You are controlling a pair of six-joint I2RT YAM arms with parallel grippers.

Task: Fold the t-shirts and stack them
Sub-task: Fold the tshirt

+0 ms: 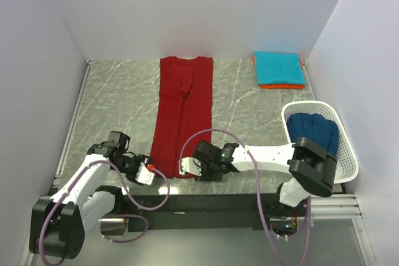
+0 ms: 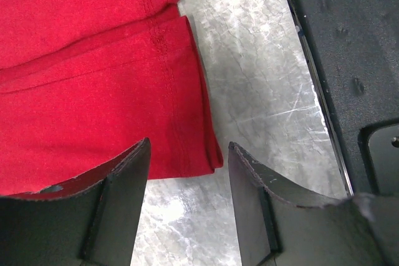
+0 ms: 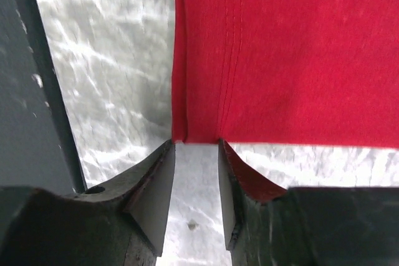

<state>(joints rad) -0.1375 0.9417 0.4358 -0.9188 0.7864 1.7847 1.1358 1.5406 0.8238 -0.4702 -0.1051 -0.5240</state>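
The dark red t-shirt (image 1: 184, 113) lies flat in the middle of the table, folded lengthwise into a long strip. My left gripper (image 1: 149, 172) is open at its near left corner; in the left wrist view that corner (image 2: 124, 91) lies just ahead of the gripper (image 2: 187, 154). My right gripper (image 1: 187, 167) is open at the near right corner, with its tips (image 3: 195, 144) touching the hem (image 3: 280, 60) and nothing between them. The teal t-shirt (image 1: 279, 68) lies folded on the orange one (image 1: 282, 86) at the back right. The navy blue t-shirt (image 1: 315, 130) is bunched in the basket.
The white mesh basket (image 1: 349, 147) stands at the right edge, beside my right arm. White walls close in the table on the left, back and right. The black base rail (image 1: 206, 204) runs along the near edge, close behind both grippers.
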